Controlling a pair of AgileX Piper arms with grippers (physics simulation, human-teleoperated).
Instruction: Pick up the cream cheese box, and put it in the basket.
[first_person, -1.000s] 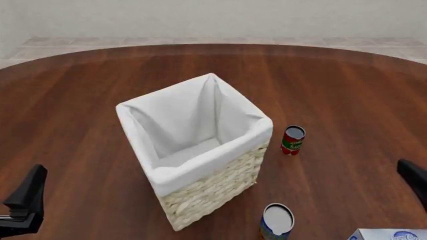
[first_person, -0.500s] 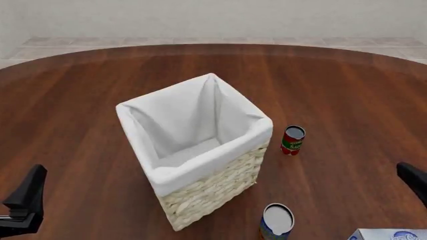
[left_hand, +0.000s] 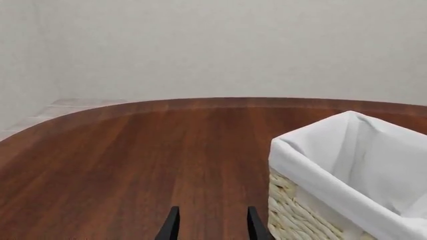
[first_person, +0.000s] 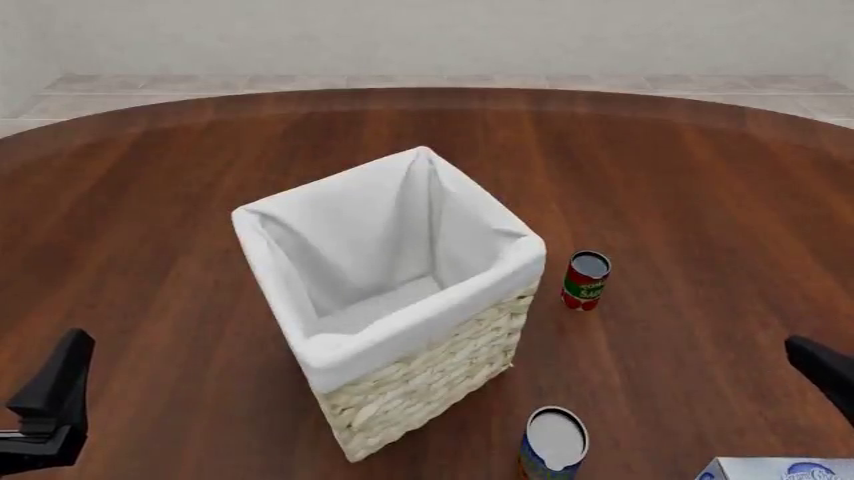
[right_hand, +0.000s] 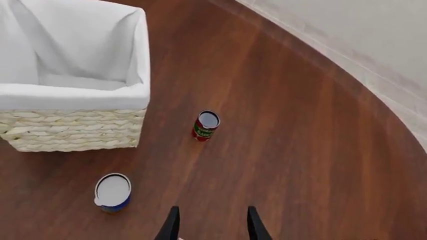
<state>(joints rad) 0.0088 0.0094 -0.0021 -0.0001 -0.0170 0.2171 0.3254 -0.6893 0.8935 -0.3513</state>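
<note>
- Cream cheese box (first_person: 781, 469): flat on the desk (first_person: 694, 180) at its near right edge, partly cropped.
- Basket (first_person: 400, 345): upright mid-desk; 2 cans, red can (first_person: 585, 279) and blue-orange can (first_person: 553, 443), to its right.
- Left pincer (left_hand: 211, 226) and right pincer (right_hand: 211, 226): both spread, holding nothing.

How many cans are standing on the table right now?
2. The red can stands right of the basket; the blue can stands nearer the arms, by the basket's near corner. The basket could hide others.
</note>
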